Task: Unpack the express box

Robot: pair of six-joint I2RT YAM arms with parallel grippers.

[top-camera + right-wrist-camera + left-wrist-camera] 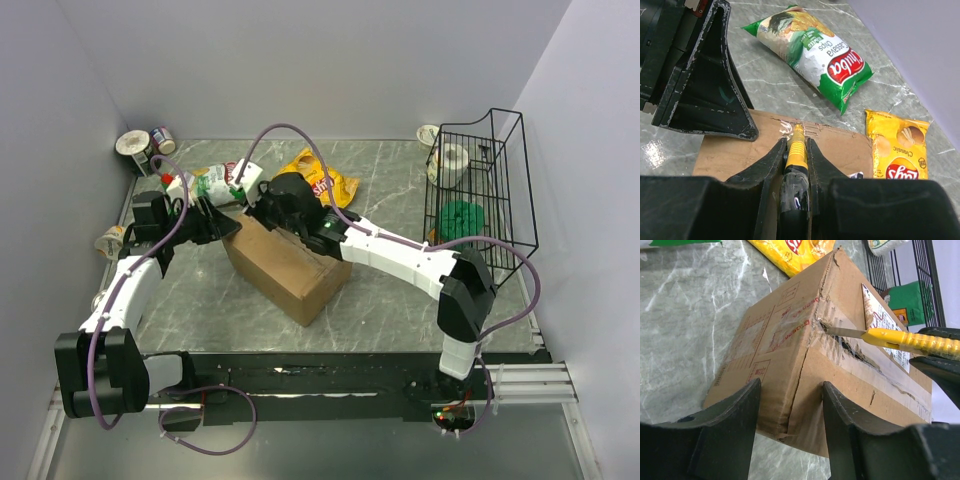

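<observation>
The express box is a brown carton lying in the middle of the table, its flaps shut and its tape seam torn. It also shows in the left wrist view and the right wrist view. My right gripper is shut on a yellow utility knife above the box's far end. The knife's blade sits in the cut seam next to the white label. My left gripper is closed on the box's corner edge. In the top view it is at the box's far left end.
A green cassava chips bag and a yellow Lay's bag lie behind the box. A black wire basket at the right holds a green packet and a white roll. Cans stand at the back left, a cup at the left edge.
</observation>
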